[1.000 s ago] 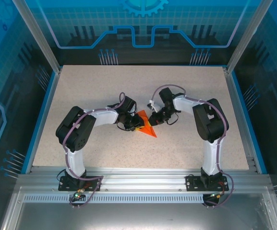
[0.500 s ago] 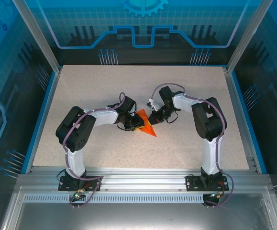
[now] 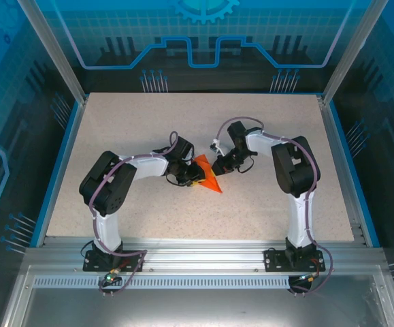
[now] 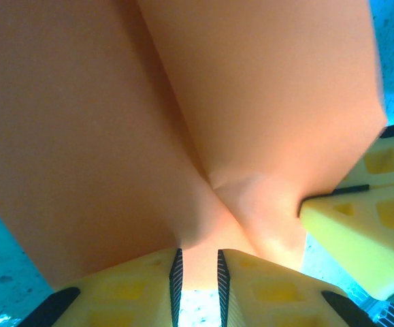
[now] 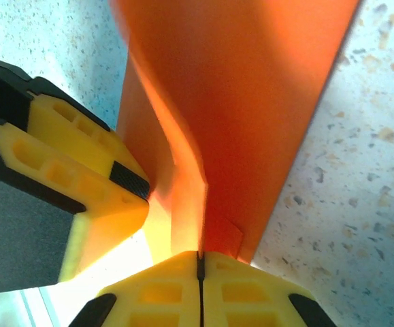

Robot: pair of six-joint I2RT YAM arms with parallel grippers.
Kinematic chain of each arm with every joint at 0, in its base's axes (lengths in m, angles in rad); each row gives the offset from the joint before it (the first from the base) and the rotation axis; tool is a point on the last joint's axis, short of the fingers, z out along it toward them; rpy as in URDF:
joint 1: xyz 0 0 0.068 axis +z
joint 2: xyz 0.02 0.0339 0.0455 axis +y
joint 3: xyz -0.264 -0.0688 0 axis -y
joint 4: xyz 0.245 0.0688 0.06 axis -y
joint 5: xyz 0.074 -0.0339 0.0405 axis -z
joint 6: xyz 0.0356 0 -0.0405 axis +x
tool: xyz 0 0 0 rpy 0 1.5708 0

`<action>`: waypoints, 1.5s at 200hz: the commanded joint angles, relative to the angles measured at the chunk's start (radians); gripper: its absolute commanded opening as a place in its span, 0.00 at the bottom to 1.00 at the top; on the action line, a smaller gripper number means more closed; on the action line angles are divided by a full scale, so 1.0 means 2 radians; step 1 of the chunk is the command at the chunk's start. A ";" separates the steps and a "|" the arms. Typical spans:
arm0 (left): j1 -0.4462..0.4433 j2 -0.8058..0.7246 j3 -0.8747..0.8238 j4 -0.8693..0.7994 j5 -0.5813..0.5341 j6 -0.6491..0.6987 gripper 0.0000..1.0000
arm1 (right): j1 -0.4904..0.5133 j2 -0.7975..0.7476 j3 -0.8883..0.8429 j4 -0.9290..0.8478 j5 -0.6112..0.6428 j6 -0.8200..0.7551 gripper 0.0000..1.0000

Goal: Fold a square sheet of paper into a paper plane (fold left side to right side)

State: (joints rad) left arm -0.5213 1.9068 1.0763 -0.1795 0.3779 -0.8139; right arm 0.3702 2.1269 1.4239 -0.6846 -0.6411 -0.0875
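1. The folded thin paper sheet is bright orange-red, totally plain, no print; up close it looks more peachy-orange, deeper red-orange in the right wrist view.
2. The speckled stone-look tabletop is beige with tiny dark flecks, blue trim round the edges.
3. Left gripper fingers are yellow plastic with black ribbed pads.
4. Right gripper has the same yellow and black.
5. Both arms are white and black with purple cables.

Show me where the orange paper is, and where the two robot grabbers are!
orange paper (image 3: 209,178), top external view, on the middle of the folded sheet.
left gripper (image 4: 197,286), left wrist view, between its yellow fingertips at the paper's edge.
right gripper (image 5: 200,267), right wrist view, between its closed yellow fingertips pinching the paper.
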 commanded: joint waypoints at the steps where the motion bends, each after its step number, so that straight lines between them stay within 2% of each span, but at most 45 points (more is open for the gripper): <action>1: -0.003 0.004 -0.001 -0.020 -0.007 0.004 0.25 | -0.010 0.019 0.017 -0.022 -0.016 -0.007 0.06; 118: -0.003 0.001 0.008 -0.024 -0.005 0.005 0.25 | -0.006 0.042 0.029 -0.035 -0.015 -0.005 0.07; 196: -0.001 -0.048 0.059 -0.073 -0.005 0.025 0.31 | -0.005 0.045 0.027 -0.034 -0.012 -0.001 0.07; 300: 0.012 0.054 0.142 -0.085 -0.003 0.030 0.27 | -0.002 0.045 0.025 -0.034 -0.013 -0.002 0.09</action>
State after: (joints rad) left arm -0.5056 1.9797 1.3151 -0.3115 0.3775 -0.7761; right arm 0.3656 2.1902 1.4658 -0.7258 -0.6662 -0.0872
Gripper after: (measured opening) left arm 0.272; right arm 0.086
